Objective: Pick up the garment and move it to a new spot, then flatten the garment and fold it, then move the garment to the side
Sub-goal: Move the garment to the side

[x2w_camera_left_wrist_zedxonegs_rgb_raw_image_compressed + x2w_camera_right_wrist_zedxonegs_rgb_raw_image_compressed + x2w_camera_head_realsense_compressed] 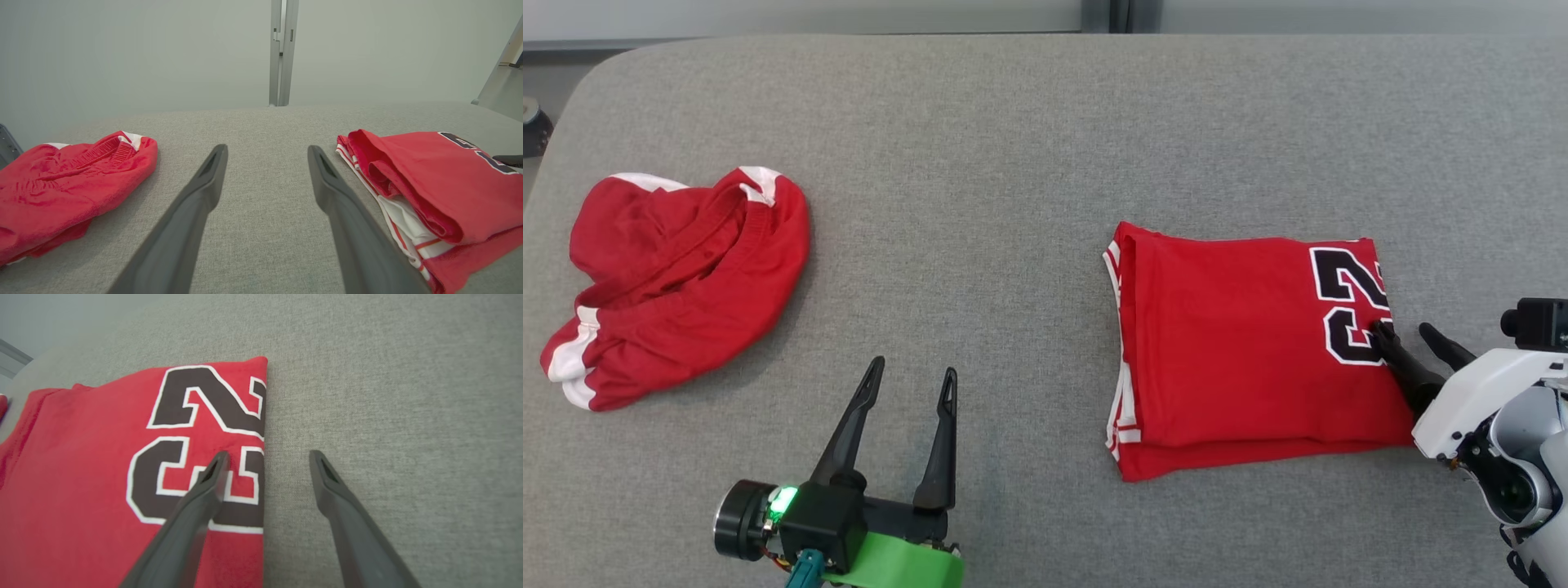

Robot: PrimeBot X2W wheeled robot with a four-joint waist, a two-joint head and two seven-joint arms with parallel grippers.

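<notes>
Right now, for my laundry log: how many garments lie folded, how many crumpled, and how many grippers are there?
Folded red jersey: 1
Crumpled red garment: 1
Grippers, left gripper and right gripper, both open: 2
Total: 4

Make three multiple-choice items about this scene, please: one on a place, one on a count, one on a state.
1. Where lies the folded jersey, seen from the crumpled red garment? A) robot's right B) robot's left C) on top
2. How many red garments lie on the grey surface? A) one B) two C) three
3. The right pincer is: A) shut on the jersey B) open, straddling the jersey's edge C) shut, empty

1 A: head view shows it rightward. 2 B: jersey plus crumpled one. 3 B: fingers apart, one over the numerals.
</notes>
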